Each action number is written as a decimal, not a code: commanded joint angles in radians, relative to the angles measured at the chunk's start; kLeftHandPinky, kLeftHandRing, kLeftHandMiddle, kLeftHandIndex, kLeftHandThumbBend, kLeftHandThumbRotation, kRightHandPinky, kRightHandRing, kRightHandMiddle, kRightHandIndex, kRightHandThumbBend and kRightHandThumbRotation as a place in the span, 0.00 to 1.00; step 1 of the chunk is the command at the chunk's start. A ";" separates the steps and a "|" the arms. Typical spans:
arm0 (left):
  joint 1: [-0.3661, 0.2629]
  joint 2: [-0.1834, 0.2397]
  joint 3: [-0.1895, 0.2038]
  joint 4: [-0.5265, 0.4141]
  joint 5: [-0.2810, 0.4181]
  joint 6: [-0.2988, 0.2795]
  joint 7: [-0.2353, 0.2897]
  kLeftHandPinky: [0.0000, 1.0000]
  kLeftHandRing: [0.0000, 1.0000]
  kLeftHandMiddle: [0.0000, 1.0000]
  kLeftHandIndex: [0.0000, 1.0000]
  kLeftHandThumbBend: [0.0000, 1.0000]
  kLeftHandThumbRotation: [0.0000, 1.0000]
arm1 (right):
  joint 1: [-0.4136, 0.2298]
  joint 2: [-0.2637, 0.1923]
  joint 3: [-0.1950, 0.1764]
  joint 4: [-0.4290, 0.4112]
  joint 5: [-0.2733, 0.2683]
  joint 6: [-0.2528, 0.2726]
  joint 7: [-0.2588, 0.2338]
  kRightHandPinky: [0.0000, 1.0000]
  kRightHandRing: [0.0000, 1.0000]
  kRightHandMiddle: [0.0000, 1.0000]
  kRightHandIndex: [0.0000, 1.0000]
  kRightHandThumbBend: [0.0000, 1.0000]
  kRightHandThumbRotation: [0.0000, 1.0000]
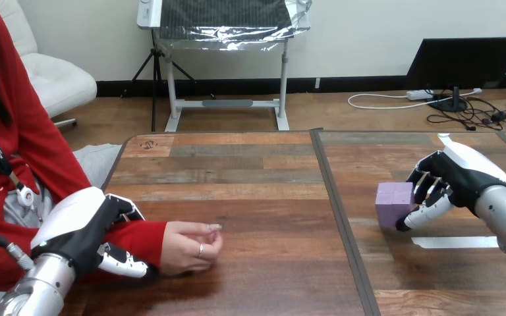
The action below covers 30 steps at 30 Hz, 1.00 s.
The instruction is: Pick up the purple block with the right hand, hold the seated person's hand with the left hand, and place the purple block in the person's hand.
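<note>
The purple block (394, 203) rests on the right half of the wooden table (250, 178). My right hand (458, 172) is at the block's right side, partly closed, with its curled fingers (427, 184) against the block's right edge and its thumb (425, 215) reaching to the lower right corner. The person's hand (190, 246) lies loosely closed on the table at the front left, on a red sleeve. My left hand (82, 227) sits on that sleeve just behind the wrist, fingers over the top and thumb (124, 264) curled in on the near side.
A strip of white tape (454, 242) lies on the table just in front of my right hand. A dark seam (340, 217) splits the tabletop into left and right halves. The person sits at the left edge.
</note>
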 commanded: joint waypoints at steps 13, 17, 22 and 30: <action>-0.033 0.015 0.094 -0.219 -0.047 -0.064 0.039 0.36 0.43 0.46 0.46 0.83 0.00 | -0.098 0.041 -0.028 -0.056 0.030 0.026 0.016 0.46 0.48 0.51 0.50 0.81 0.00; -0.032 0.013 0.106 -0.240 -0.051 -0.071 0.041 0.36 0.43 0.46 0.46 0.83 0.00 | -0.100 0.045 -0.032 -0.060 0.035 0.029 0.027 0.47 0.49 0.51 0.50 0.81 0.00; -0.033 0.010 0.121 -0.261 -0.058 -0.091 0.050 0.36 0.42 0.46 0.45 0.83 0.00 | -0.104 0.055 -0.041 -0.064 0.048 0.041 0.042 0.48 0.50 0.52 0.50 0.80 0.00; -0.037 0.004 0.141 -0.308 -0.068 -0.093 0.040 0.36 0.42 0.45 0.44 0.82 0.00 | -0.105 0.063 -0.040 -0.075 0.065 0.031 0.049 0.50 0.52 0.52 0.51 0.79 0.00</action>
